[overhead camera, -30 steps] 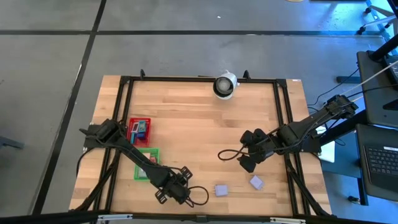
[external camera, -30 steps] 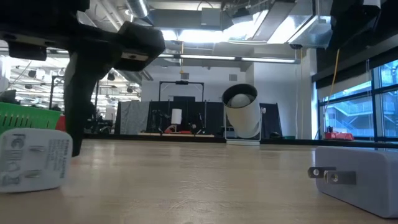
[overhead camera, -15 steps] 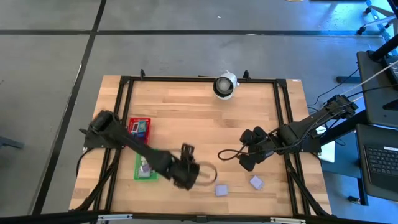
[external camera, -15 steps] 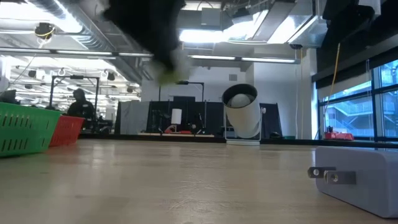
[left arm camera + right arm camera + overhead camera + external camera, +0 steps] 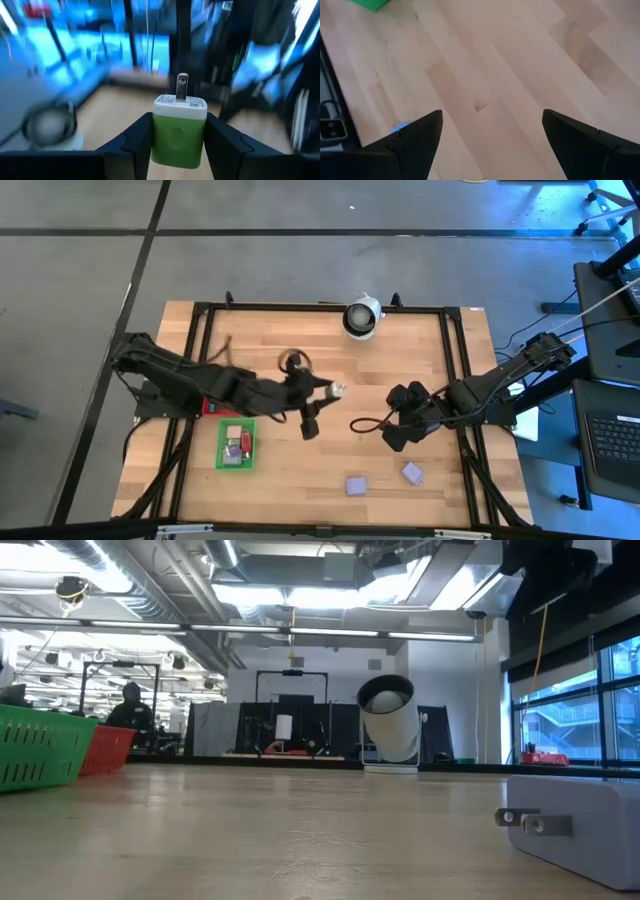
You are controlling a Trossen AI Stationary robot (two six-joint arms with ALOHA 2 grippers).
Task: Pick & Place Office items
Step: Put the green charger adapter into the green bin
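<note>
Now prong-first, green plug (image 5: 179, 131) in left gripper (image 5: 175, 145)

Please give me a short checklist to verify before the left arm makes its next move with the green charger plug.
1. Left gripper shut on the green charger plug: ok.
2. Plug lifted off the table: ok, it does not show in the low view.
3. Plug sits straight between the fingers: ok.
4. Green tray has free room: ok, only a few pieces inside.
5. Right gripper open and apart from the left arm: ok.
6. Red tray has room: cannot tell, the arm covers it.
</note>
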